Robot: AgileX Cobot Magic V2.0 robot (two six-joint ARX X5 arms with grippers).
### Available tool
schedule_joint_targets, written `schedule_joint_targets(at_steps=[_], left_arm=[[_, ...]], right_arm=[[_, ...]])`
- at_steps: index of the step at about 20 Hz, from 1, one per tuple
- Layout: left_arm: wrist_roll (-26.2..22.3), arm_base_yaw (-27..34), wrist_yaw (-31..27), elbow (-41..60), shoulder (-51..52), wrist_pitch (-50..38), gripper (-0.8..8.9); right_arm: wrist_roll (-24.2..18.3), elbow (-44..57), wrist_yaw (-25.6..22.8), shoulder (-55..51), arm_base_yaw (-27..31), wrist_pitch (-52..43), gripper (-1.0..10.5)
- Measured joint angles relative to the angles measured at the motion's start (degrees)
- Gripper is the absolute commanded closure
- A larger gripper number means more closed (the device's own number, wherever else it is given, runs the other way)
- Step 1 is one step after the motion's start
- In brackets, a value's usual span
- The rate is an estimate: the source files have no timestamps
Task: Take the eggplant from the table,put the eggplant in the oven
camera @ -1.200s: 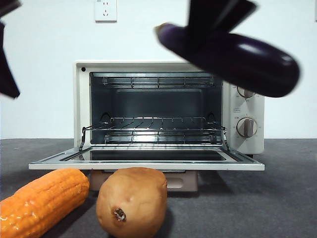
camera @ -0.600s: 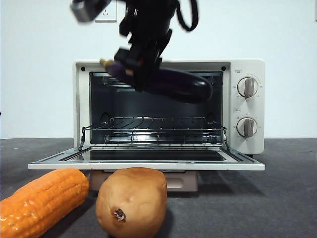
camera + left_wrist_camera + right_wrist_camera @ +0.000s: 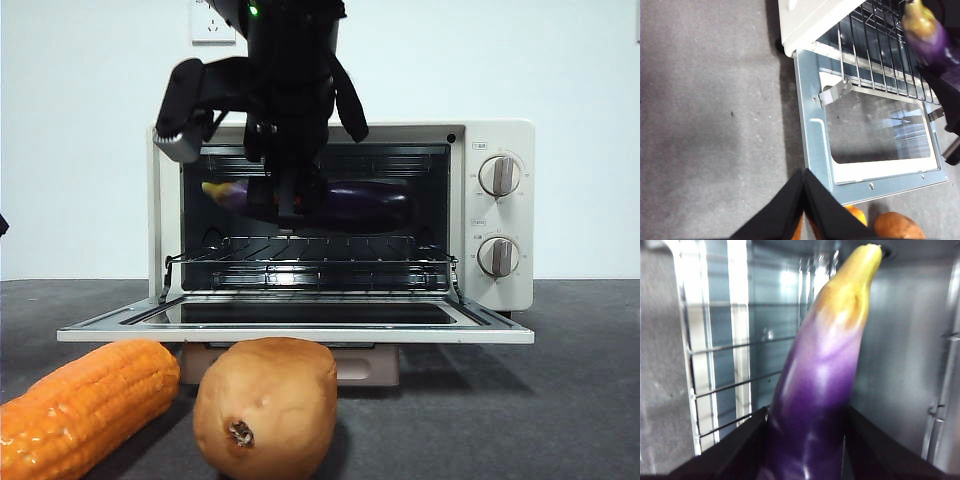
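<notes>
The right gripper is clamping the eggplant by its middle, holding it level inside the oven just above the wire rack. The left gripper is hanging pinched closed over the table beside the open door.

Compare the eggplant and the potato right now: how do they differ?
The eggplant is purple, long and slim; the potato is tan and stubby. The eggplant hangs level above the oven rack, clamped in the right gripper; the potato rests untouched on the table.
</notes>
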State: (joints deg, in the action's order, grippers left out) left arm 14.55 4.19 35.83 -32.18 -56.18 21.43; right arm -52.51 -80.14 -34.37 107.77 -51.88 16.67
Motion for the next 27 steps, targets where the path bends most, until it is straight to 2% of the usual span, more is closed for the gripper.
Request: schedule_joint_targets(at_steps=[5, 10, 15, 27], left_arm=[[0.0, -0.1, 0.2, 0.0, 0.0, 0.0, 8.1], [0.0, -0.1, 0.2, 0.0, 0.0, 0.0, 8.1], [0.0, -0.1, 0.2, 0.0, 0.0, -0.1, 8.1], [0.0, -0.1, 0.2, 0.0, -3.7, -1.2, 8.1]], right_arm=[[1.5, 0.0, 0.0, 0.0, 0.1, -0.2, 6.4], [4.5, 0.0, -0.4, 0.0, 0.1, 0.4, 6.4], [4.8, 0.0, -2.9, 0.0, -1.3, 0.5, 6.4], [7.5, 0.0, -2.9, 0.0, -2.1, 2.0, 6.6]])
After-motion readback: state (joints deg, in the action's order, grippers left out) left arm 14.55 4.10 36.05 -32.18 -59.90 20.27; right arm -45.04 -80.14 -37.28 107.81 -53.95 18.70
